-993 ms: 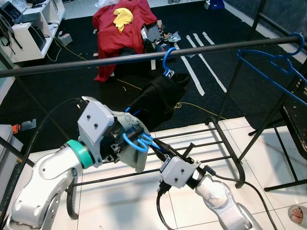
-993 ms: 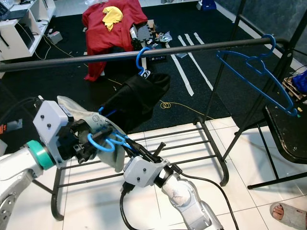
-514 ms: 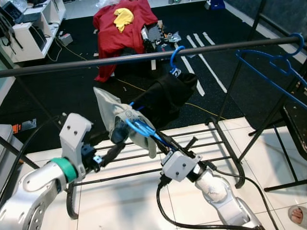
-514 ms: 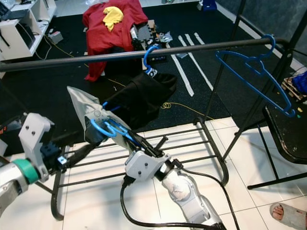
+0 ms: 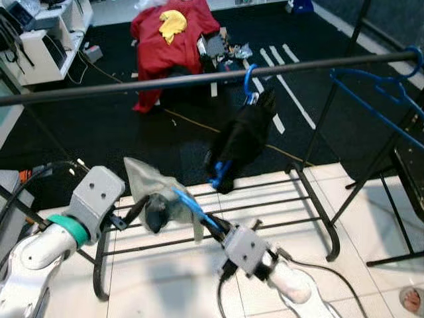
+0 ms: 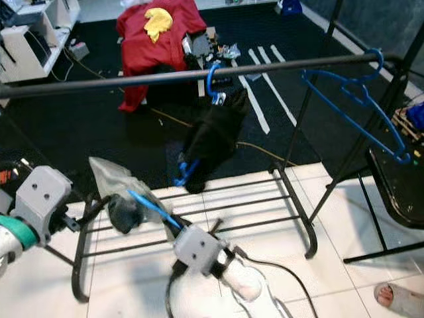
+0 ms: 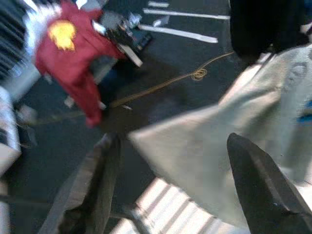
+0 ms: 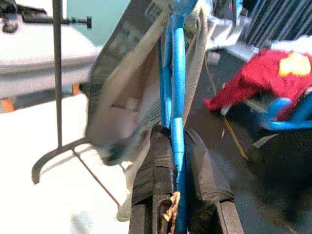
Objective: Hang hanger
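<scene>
A blue hanger (image 5: pixel 191 205) carries a grey garment (image 5: pixel 161 196) low over the clothes rack's bottom bars. My right gripper (image 5: pixel 216 229) is shut on the hanger's blue bar (image 8: pixel 175 131), and its fingers (image 8: pixel 155 178) clamp that bar from both sides. My left gripper (image 5: pixel 136 211) stands open at the garment's left edge; its fingers (image 7: pixel 258 190) are spread wide, with the grey cloth (image 7: pixel 214 146) just beyond them. The dark hanging rail (image 5: pixel 199 78) runs across above. From it hang a black garment (image 5: pixel 242 132) on a blue hanger and a bare blue hanger (image 5: pixel 381 93) at the right.
The rack's black base bars (image 5: pixel 278 202) and right post (image 5: pixel 331 112) lie just ahead on white tiles. A red garment (image 5: pixel 169 33) lies on the dark carpet beyond. A white shelf (image 5: pixel 46 33) is at far left, dark furniture (image 5: pixel 411 169) at right, and a person's foot (image 6: pixel 397 298) at lower right.
My left gripper has drawn back leftward from the hanger and stands open. The hanger with the grey garment has dropped lower in my right gripper. The black garment on the rail has swung.
</scene>
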Robot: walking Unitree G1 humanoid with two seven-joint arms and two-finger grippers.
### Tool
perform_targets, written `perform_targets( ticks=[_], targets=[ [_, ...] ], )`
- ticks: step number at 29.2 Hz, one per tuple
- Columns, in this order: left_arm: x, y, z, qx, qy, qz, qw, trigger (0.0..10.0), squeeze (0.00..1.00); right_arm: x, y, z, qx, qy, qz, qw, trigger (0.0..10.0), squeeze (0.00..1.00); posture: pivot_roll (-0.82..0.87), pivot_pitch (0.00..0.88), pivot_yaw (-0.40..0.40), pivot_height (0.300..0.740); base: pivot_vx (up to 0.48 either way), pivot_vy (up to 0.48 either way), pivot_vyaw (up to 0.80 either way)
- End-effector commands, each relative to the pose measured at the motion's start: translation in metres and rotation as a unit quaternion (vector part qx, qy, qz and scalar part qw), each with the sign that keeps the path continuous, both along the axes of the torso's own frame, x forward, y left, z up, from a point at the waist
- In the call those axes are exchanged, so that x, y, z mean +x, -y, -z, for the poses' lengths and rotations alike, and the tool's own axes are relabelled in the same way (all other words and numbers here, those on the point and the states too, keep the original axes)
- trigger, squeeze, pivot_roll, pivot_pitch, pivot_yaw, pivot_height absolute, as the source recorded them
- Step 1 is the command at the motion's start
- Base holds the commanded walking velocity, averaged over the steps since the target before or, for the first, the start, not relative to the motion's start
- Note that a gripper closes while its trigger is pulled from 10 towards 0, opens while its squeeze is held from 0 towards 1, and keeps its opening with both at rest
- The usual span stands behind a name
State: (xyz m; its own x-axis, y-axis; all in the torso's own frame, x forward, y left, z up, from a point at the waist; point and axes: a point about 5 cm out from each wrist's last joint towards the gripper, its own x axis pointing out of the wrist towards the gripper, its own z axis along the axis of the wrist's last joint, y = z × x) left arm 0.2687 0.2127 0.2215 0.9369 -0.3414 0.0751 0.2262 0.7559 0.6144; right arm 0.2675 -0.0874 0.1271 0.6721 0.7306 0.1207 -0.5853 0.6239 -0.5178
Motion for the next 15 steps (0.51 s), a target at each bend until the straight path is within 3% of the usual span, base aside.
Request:
perform_targets(
  ticks=[1, 5, 7, 8, 9, 11, 12, 15],
  targets=[
    [0.0, 0.001, 0.003, 0.041, 0.017, 0.009, 0.999, 10.0, 0.03, -0.007, 0.001, 0.0, 0.008, -0.007, -0.007, 1.0, 10.0, 0.0, -0.17, 0.191, 0.152, 0.74, 0.0, 0.0, 0.0],
    [0.0, 0.003, 0.002, 0.077, 0.033, 0.025, 0.996, 10.0, 0.04, -0.01, 0.005, 0.0, 0.001, -0.009, -0.012, 1.0, 10.0, 0.0, -0.18, 0.189, 0.157, 0.74, 0.0, 0.0, 0.0],
    [-0.001, 0.008, 0.001, 0.131, 0.047, 0.072, 0.988, 10.0, 0.05, -0.015, 0.008, -0.004, -0.02, -0.008, -0.038, 0.999, 10.0, 0.0, -0.18, 0.186, 0.158, 0.74, 0.0, 0.0, 0.0],
    [-0.001, 0.008, 0.001, 0.131, 0.047, 0.072, 0.988, 10.0, 0.05, -0.015, 0.008, -0.004, -0.02, -0.008, -0.038, 0.999, 10.0, 0.0, -0.18, 0.186, 0.158, 0.74, 0.0, 0.0, 0.0],
    [-0.003, 0.012, 0.001, 0.158, 0.047, 0.103, 0.981, 10.0, 0.05, -0.018, 0.009, -0.006, -0.032, -0.007, -0.053, 0.998, 10.0, 0.0, -0.18, 0.184, 0.156, 0.74, 0.0, 0.0, 0.0],
    [-0.003, 0.012, 0.001, 0.158, 0.047, 0.103, 0.981, 10.0, 0.05, -0.018, 0.009, -0.006, -0.032, -0.007, -0.053, 0.998, 10.0, 0.0, -0.18, 0.184, 0.156, 0.74, 0.0, 0.0, 0.0],
    [-0.005, 0.018, 0.003, 0.193, 0.044, 0.148, 0.969, 10.0, 0.06, -0.02, 0.009, -0.009, -0.044, -0.007, -0.073, 0.996, 10.0, 0.0, -0.18, 0.182, 0.154, 0.74, 0.0, 0.0, 0.0],
    [-0.005, 0.018, 0.003, 0.193, 0.044, 0.148, 0.969, 10.0, 0.06, -0.02, 0.009, -0.009, -0.044, -0.007, -0.073, 0.996, 10.0, 0.0, -0.18, 0.182, 0.154, 0.74, 0.0, 0.0, 0.0]
  ],
)
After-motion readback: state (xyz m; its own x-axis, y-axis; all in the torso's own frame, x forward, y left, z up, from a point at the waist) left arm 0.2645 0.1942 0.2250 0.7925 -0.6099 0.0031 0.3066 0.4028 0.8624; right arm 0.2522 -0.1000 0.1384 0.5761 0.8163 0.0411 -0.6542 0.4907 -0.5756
